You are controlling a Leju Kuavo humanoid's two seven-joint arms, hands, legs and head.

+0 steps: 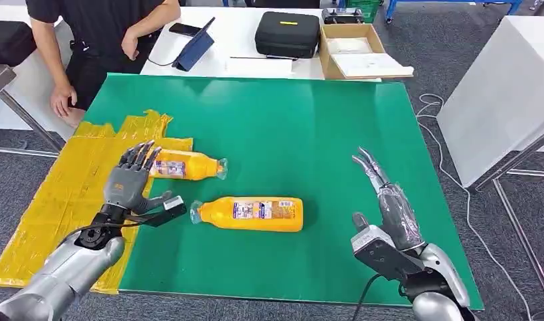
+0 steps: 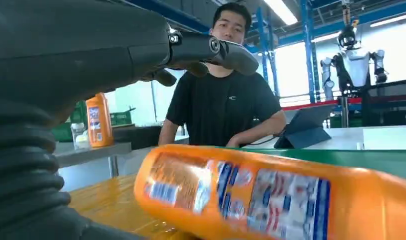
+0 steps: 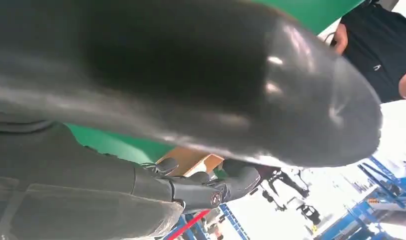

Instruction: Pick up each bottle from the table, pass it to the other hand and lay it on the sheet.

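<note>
A large green-topped table (image 1: pixel 322 134) is taking up most of the head view, and a crinkled yellow sheet (image 1: pixel 61 194) is lying over its left side, hanging a little past the edge. Behind the table, a white desk (image 1: pixel 235 33) is carrying a black zipped case (image 1: pixel 287 33), an open cardboard box (image 1: pixel 354 50) and a dark tablet propped on a stand (image 1: pixel 197 45). A person in a black shirt (image 1: pixel 95 27) is leaning beside that desk.

Two orange plastic bottles with printed labels are lying on their sides. The farther bottle (image 1: pixel 187 164) is resting at the right edge of the yellow sheet, its cap end pointing right onto the green. The nearer bottle (image 1: pixel 250 213) is lying on the bare green surface near the middle, its cap end pointing left.

The robot's left hand (image 1: pixel 132 184) is hovering over the sheet's edge, just left of the farther bottle, fingers spread apart and holding nothing. In the left wrist view an orange bottle (image 2: pixel 270 192) is lying close under the fingers (image 2: pixel 210 50). The right hand (image 1: pixel 383 207) is reaching above the table's right part, well apart from both bottles, fingers extended, parted and gripping nothing.
</note>
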